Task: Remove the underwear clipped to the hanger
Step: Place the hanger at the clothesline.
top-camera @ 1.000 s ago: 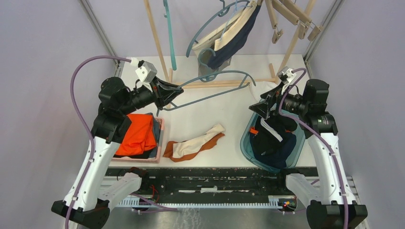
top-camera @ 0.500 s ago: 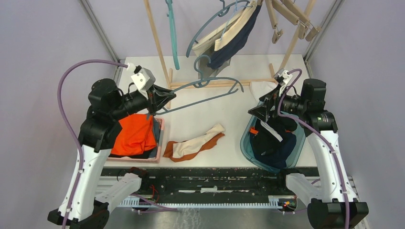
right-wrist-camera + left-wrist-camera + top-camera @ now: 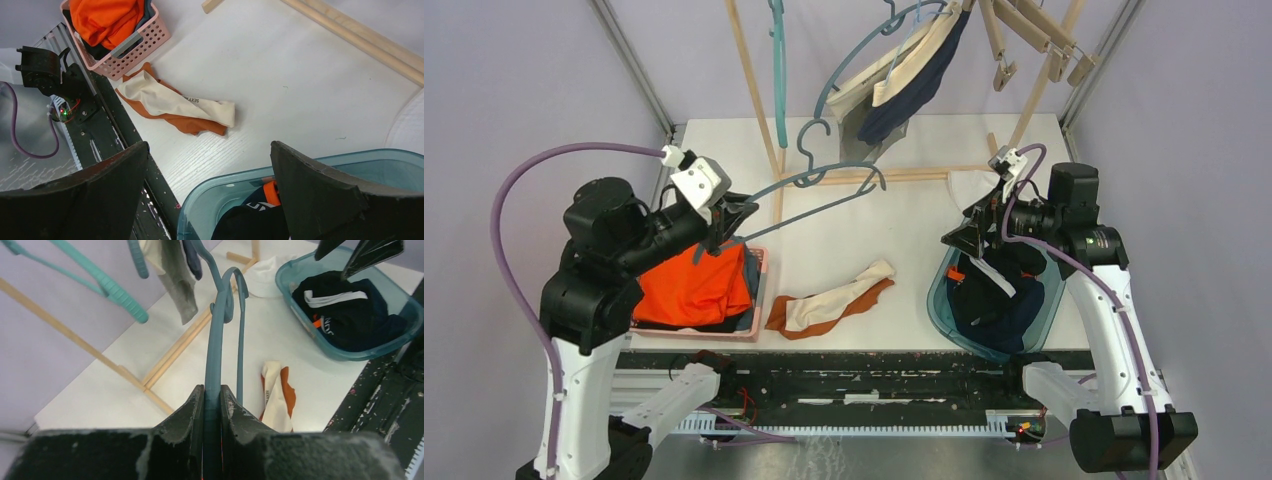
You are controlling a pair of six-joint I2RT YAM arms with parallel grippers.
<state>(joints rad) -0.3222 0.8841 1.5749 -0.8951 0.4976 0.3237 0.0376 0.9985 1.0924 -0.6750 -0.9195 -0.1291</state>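
My left gripper [image 3: 730, 214] is shut on the end of a bare blue-grey hanger [image 3: 824, 195] and holds it above the table; the left wrist view shows the hanger [image 3: 215, 340] pinched between the fingertips [image 3: 196, 399]. Cream and navy underwear [image 3: 907, 70] and a grey piece [image 3: 864, 128] hang on another hanger at the back rack. A cream-and-orange underwear [image 3: 832, 300] lies flat mid-table, and it shows in the right wrist view too [image 3: 175, 107]. Dark underwear [image 3: 994, 300] fills the teal bin [image 3: 937, 292]. My right gripper [image 3: 958, 238] is open and empty over the bin's left rim [image 3: 210, 200].
A pink basket [image 3: 759, 290] with a bright-orange cloth [image 3: 696, 290] sits front left. The wooden rack's base bar [image 3: 904, 175] crosses the back of the table. A teal hanger [image 3: 777, 70] and wooden clip hangers [image 3: 1034, 40] hang above. A white cloth [image 3: 969, 185] lies behind the bin.
My left arm has drawn back to the left, carrying the blue-grey hanger left with it. The right gripper has hardly moved and stays open.
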